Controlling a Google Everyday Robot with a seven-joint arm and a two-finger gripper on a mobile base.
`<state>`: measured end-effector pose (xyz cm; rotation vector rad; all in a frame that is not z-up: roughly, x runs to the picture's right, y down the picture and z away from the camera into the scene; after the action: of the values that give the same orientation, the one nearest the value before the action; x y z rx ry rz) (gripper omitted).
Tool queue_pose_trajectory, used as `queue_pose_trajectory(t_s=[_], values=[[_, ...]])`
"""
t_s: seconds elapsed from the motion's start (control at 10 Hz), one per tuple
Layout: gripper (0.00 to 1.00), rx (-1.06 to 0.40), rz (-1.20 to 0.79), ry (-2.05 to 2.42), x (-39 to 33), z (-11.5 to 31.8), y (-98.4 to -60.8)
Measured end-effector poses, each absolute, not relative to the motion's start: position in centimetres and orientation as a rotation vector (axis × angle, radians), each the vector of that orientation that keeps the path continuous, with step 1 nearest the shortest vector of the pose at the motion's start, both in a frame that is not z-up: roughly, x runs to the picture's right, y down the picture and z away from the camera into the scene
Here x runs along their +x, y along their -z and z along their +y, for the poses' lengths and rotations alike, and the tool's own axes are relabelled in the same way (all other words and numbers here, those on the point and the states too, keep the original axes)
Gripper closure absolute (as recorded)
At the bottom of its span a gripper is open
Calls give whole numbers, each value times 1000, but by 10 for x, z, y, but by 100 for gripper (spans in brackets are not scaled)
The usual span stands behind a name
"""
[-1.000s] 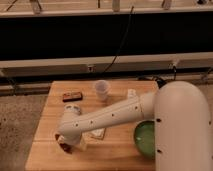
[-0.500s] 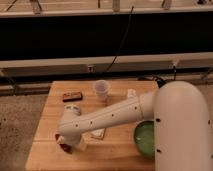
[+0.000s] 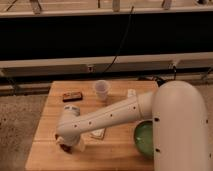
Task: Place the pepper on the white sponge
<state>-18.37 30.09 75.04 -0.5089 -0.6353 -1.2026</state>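
The pepper (image 3: pixel 63 146), a small glossy dark red chili, shows only as a sliver under the end effector (image 3: pixel 67 145) at the front left of the pale wooden worktop (image 3: pixel 116 150). It looks light, smooth and somewhat slippery, so a gentle pinch across its thicker middle seems safest. Whether the end effector is spread or pinching it, I cannot tell; the white arm (image 3: pixel 107 116) hides that. The off-white bumpy rectangular sponge (image 3: pixel 98 133) lies near, partly under the arm.
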Motion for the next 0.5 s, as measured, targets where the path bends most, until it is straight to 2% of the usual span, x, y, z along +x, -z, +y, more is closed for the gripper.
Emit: queue_pose_trajectory(t_s=[0.2,0.3,0.4,0.5], values=[[29,-509,-636,1199,-185,302,-750],[24,-509,-637,1198,-185,302,-749],[24,-510,-636,1197,-186,303,-749],[28,-510,-635,1195,-186,303,-749]])
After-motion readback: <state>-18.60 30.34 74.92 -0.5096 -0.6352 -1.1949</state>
